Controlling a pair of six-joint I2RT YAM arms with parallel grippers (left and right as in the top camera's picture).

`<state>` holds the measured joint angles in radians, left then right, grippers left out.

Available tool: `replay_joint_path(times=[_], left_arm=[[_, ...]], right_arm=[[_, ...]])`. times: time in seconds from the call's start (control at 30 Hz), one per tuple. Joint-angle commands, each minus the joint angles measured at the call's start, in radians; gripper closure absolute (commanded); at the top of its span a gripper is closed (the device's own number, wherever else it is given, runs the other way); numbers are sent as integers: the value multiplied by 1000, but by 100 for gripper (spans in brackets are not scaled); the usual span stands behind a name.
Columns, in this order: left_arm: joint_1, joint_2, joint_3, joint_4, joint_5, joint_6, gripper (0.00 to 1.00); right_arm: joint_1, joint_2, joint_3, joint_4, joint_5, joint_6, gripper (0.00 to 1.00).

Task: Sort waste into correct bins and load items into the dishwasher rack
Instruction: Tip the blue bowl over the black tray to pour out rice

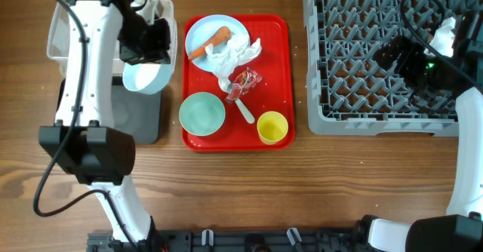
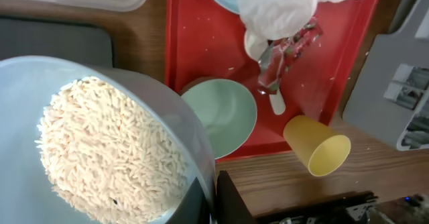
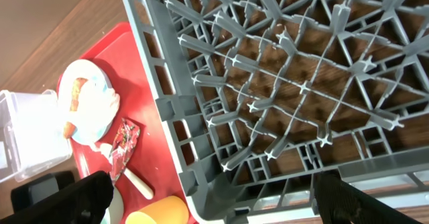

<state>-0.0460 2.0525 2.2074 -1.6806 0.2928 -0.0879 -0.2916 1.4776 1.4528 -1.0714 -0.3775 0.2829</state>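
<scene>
My left gripper [image 2: 216,187] is shut on the rim of a light blue bowl [image 2: 40,96] full of loose white rice [image 2: 107,150]. In the overhead view this bowl [image 1: 143,77] hangs over the black tray bin [image 1: 139,120], next to the clear tub [image 1: 60,33]. A plate [image 1: 216,29] with a carrot piece [image 1: 211,42], napkins [image 1: 240,54], a red wrapper [image 1: 246,79], a spoon [image 1: 244,109], a second bowl [image 1: 202,113] and a yellow cup [image 1: 272,127] lie on the red tray. My right gripper [image 3: 211,207] stands open and empty over the grey dishwasher rack [image 3: 288,83].
The red serving tray [image 1: 275,63] lies between the bins and the rack [image 1: 355,93]. Bare wood runs along the front of the table. My right arm's cable crosses over the rack's right side.
</scene>
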Motion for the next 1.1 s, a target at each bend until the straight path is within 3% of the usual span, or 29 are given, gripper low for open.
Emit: replay_joint_path(times=[0.0,0.23,0.43,0.67,0.87,1.07], left_arm=[[23,-57,-144,-3,33,24,96],[51,-312,-537,199,94,31,96],[244,-494,-834,473,288,28,96],[470,-493,-1107,805,645,39,96],[588,-490,-1225,938,827,59,96],[647,-413,-1228,996,1061,109,96]], right_arm=[[0,9,20,-3,-16,-21,0],[0,9,20,-7,-16,-19,0],[0,9,20,-3,-16,-18,0],[0,9,20,-11,-16,-18,0],[0,9,19,-14,-12,-19,0],[0,9,19,-14,-8,-20,0]])
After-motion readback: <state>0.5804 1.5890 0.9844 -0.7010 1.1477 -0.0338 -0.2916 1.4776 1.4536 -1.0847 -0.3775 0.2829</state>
